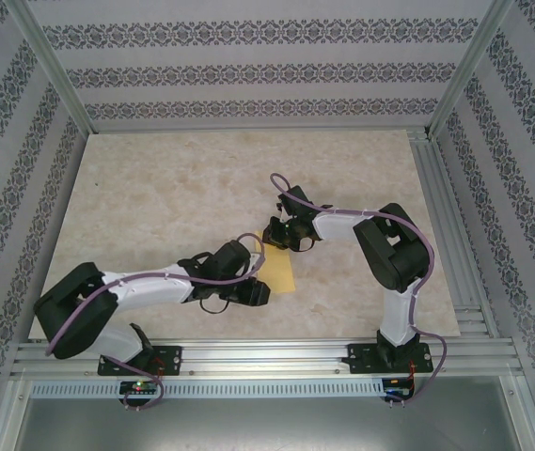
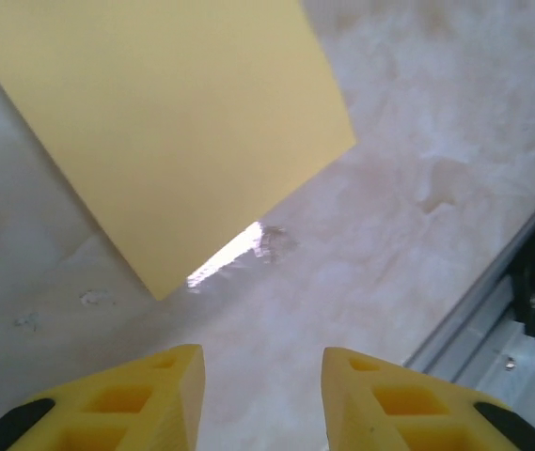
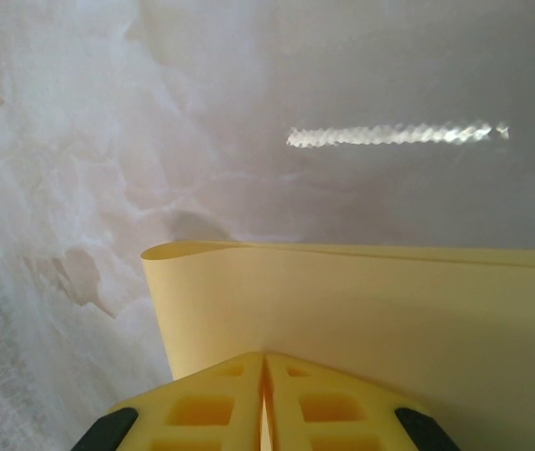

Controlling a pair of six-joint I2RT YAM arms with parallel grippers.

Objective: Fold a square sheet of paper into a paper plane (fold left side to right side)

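The far left side of the counter (image 1: pixel 154 197) lies bare and open from above. Near the front middle the left arm (image 1: pixel 145 287) and right arm (image 1: pixel 394 249) converge over the square sheet of paper (image 1: pixel 279 271), crowding that spot. Between the parted left fingers (image 2: pixel 168 395) bare counter runs up to the sheet's edge. All round, patterned walls (image 1: pixel 248 70) and the front rail (image 1: pixel 267 357) hem the space in.

Top cam: high at 6 o'clock, facing 12 o'clock across bench (image 1: pixel 154 188). Wrist cams: close, downward; all share paper sheet (image 1: pixel 281 272).
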